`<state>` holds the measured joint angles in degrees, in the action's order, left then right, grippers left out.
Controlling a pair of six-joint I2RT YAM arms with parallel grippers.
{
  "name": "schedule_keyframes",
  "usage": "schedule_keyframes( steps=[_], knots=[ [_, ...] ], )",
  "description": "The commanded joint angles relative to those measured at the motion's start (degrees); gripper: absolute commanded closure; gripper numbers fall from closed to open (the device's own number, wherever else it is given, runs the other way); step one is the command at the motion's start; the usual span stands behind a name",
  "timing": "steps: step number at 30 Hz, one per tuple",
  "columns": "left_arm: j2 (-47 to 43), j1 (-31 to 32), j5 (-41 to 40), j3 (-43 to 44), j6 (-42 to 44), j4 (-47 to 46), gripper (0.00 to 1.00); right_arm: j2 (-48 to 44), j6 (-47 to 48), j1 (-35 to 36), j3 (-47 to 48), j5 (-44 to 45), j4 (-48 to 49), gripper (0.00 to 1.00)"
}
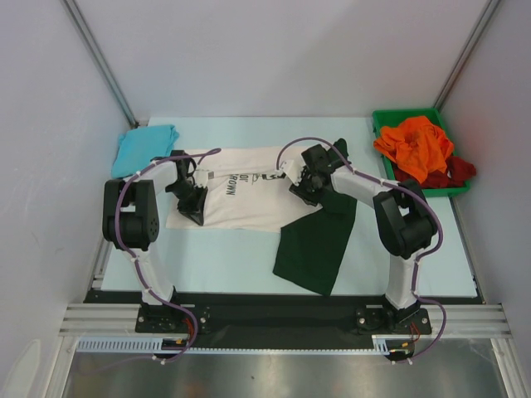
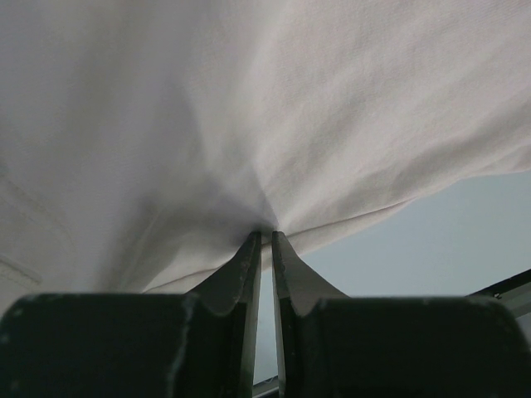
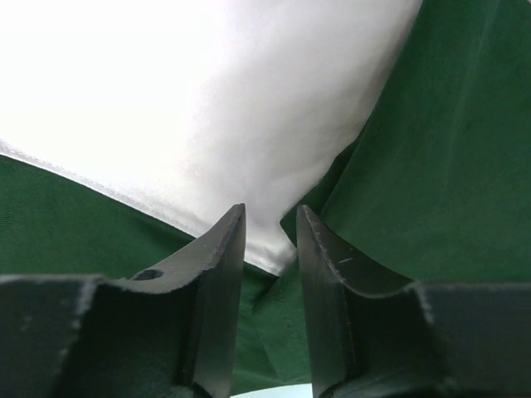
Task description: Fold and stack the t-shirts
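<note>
Cloth runs crosswise before us: left tool (image 2: 265, 234) clenched on the cream shirt's (image 1: 241, 199) left edge, right tool (image 3: 270, 211) astride its green-sleeve end, grip we cannot tell.

Green bin (image 1: 398, 113) at far right corner of pale blue table (image 1: 224, 259) — white walls (image 1: 249, 58) around.

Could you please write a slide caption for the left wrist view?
Left gripper shut on a gathered fold of the cream t-shirt, pale table beyond.
</note>
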<state>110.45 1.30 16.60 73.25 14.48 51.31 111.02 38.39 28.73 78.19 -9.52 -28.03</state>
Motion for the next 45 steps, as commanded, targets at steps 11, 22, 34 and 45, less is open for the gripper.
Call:
schedule_keyframes(
  steps=[11,22,34,45],
  knots=[
    [-0.41,-0.16,-3.07,1.19,0.37,0.55,0.85,3.32,-1.04,-2.45,1.70,-0.68,-0.80,0.65],
    [0.02,-0.16,-3.24,1.01,0.29,0.37,0.85,4.20,-1.83,-3.33,2.93,-0.76,-0.18,0.74],
    [0.38,0.02,-2.54,0.75,0.02,-0.33,0.85,1.22,-1.74,-2.46,1.79,-0.06,0.17,1.00],
    [0.82,0.28,-2.01,0.49,0.11,-0.77,0.85,-3.44,-2.62,2.29,1.61,-1.91,-1.50,1.00]
  ],
)
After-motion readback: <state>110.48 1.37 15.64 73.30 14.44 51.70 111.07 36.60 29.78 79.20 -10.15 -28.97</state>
